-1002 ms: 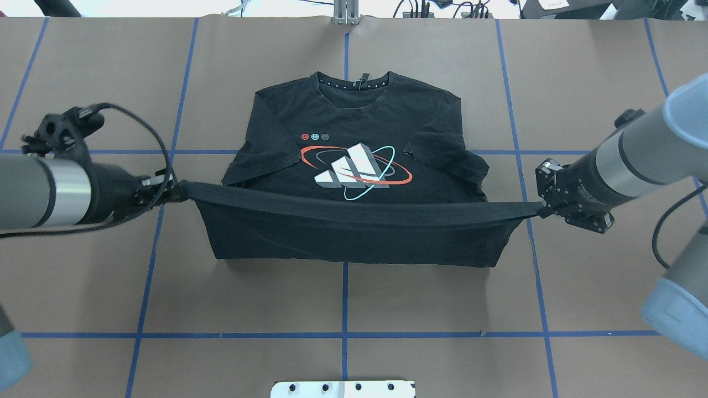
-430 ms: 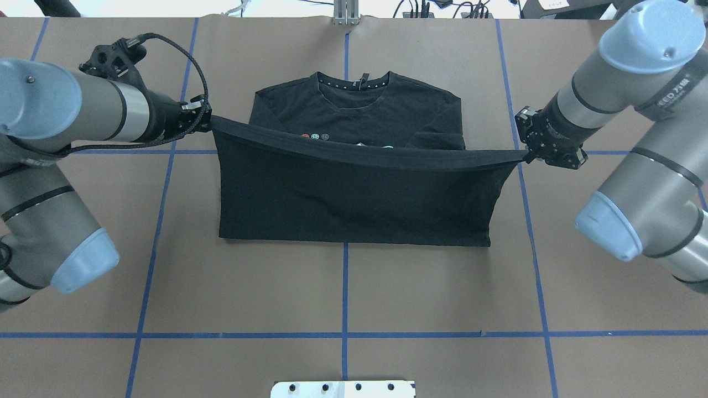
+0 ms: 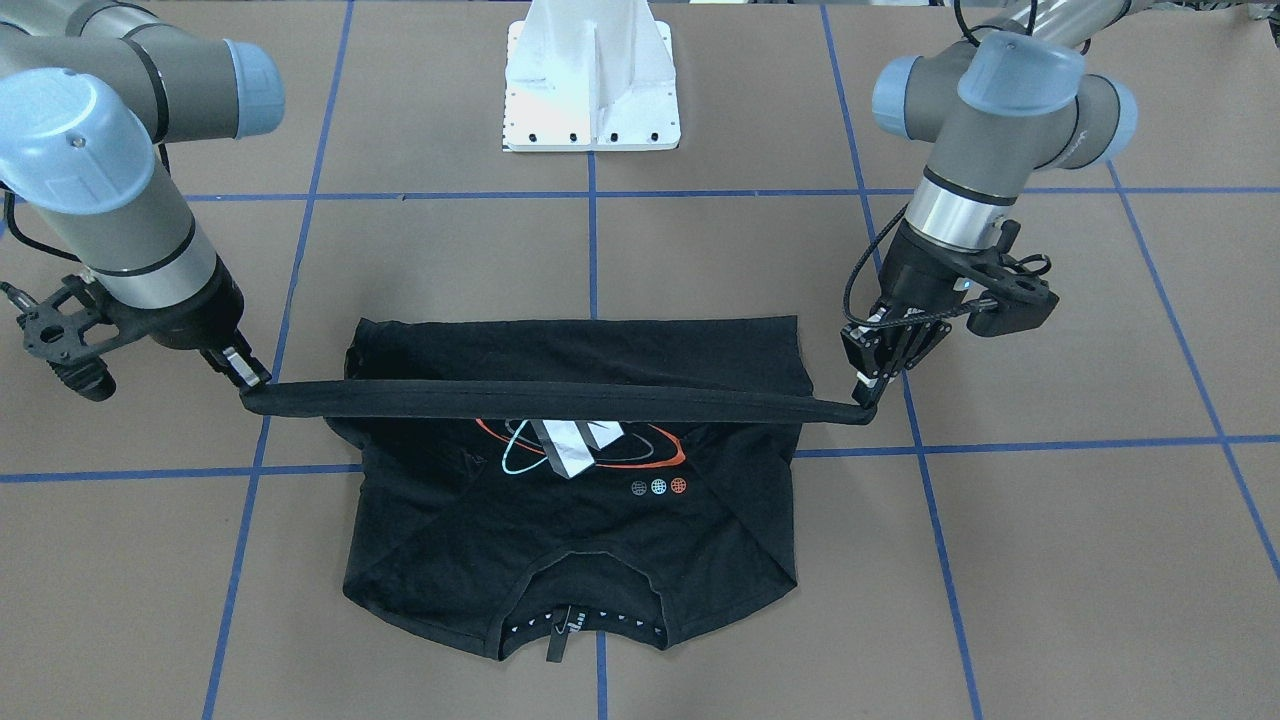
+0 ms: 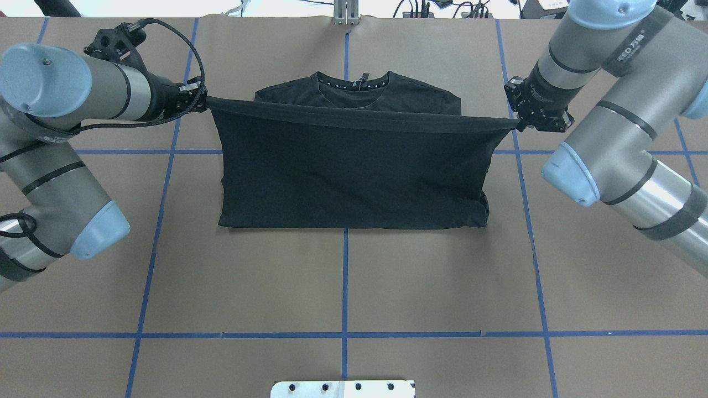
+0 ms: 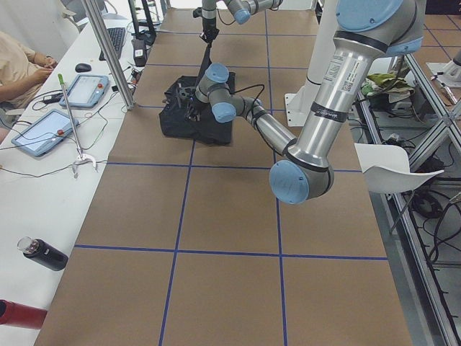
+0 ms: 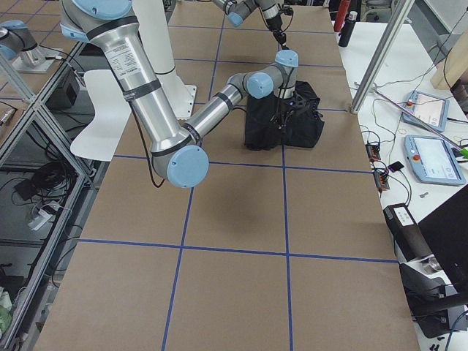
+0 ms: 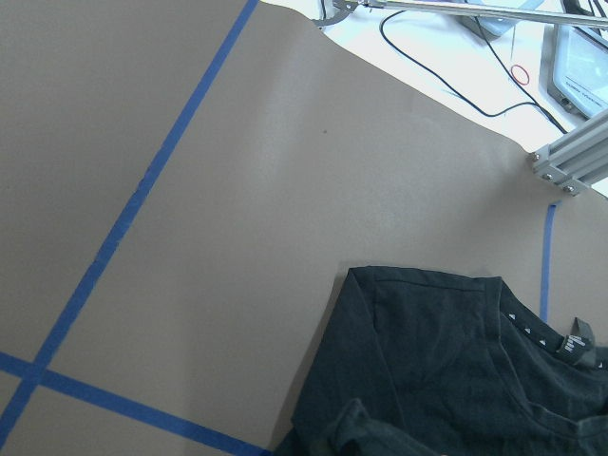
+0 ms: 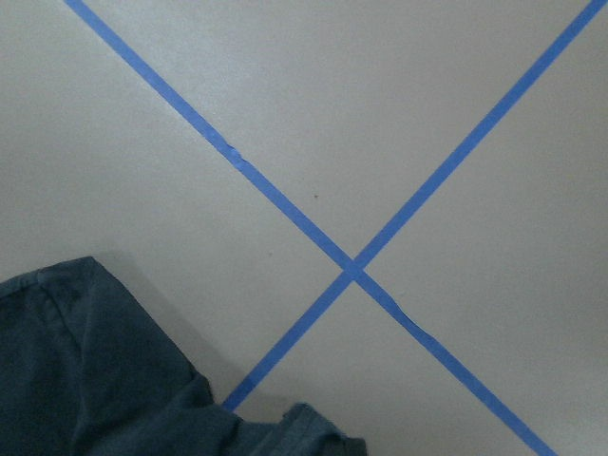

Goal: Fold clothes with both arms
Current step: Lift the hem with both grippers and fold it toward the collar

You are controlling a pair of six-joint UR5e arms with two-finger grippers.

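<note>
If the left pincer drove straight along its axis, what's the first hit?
The left pincer points down and inward, shut on the hem of the shirt. Past that, it would likely meet the shirt's shoulder lying flat, or the table just beside it; depth is unclear.

Only legible bit was "EED" on the black band (image 4: pixel 633 44) around the right arm (image 4: pixel 603 138); the stickers (image 5: pixel 333 71) on the arms in the side views were too tiny to read.
</note>
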